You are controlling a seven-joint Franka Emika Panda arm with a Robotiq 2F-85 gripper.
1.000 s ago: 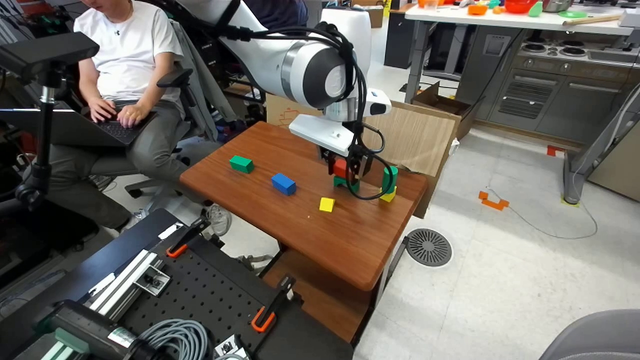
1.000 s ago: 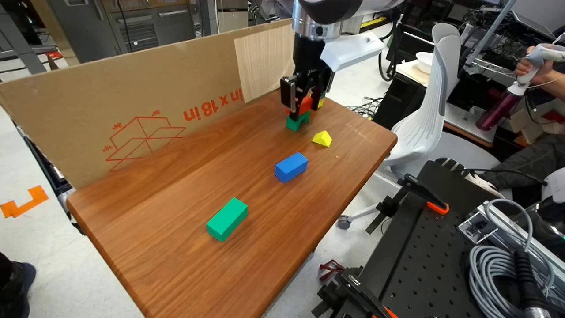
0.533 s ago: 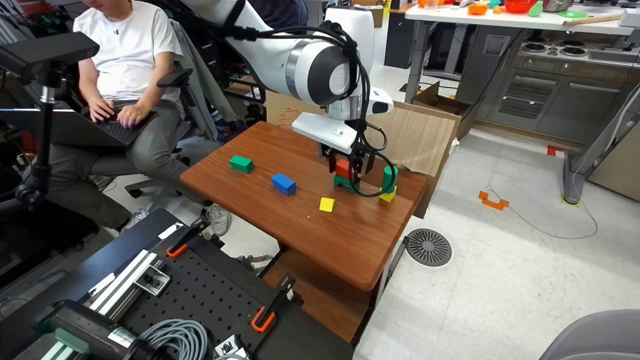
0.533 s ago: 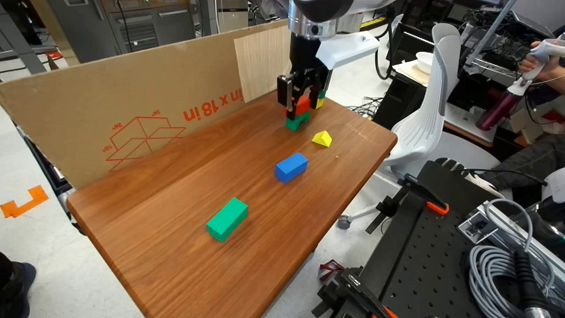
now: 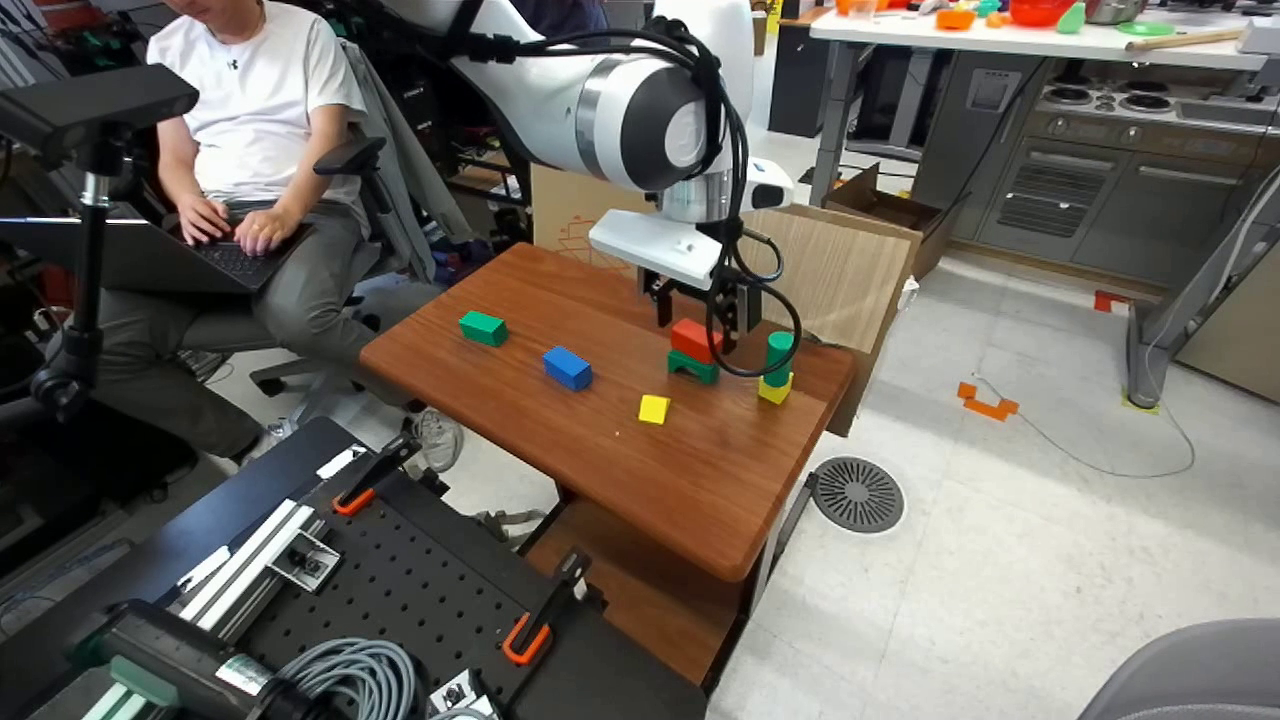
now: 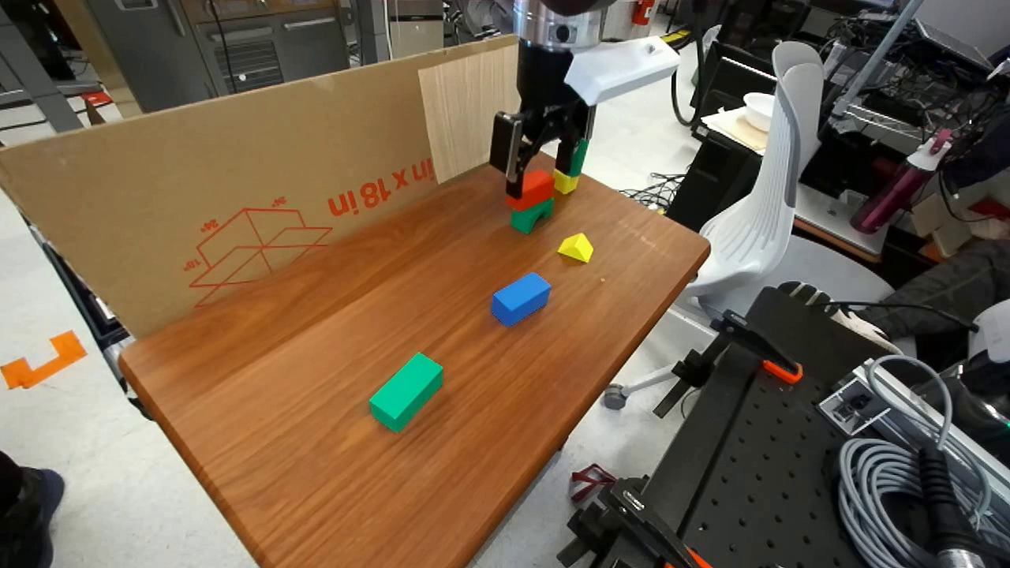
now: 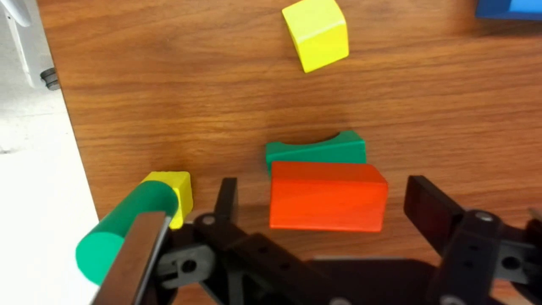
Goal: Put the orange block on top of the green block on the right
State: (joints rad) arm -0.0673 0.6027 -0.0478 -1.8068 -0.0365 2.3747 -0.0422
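The orange block (image 7: 326,207) rests flat on the arched green block (image 5: 692,370), seen in both exterior views. From the wrist view, the arched green block (image 7: 317,152) peeks out behind it, mostly covered. My gripper (image 6: 539,181) is just above this stack, its jaws spread wide with a gap on either side of the orange block. Nothing is held; in the wrist view, bare wood shows between each finger (image 7: 427,207) and the block's ends. Another green block (image 6: 406,392), a plain rectangular one, lies alone at the opposite end of the table.
Close beside the stack, a green cylinder (image 5: 779,358) stands on a yellow block (image 5: 775,388). A yellow wedge (image 6: 576,248) and a blue block (image 6: 521,299) lie on the wooden table (image 6: 316,379). A cardboard sheet (image 6: 237,173) stands along one table edge. Cables (image 5: 735,180) loop beside the gripper.
My gripper has opened and risen a little, letting go of the orange block. The block stays on the arched green block, now more fully visible.
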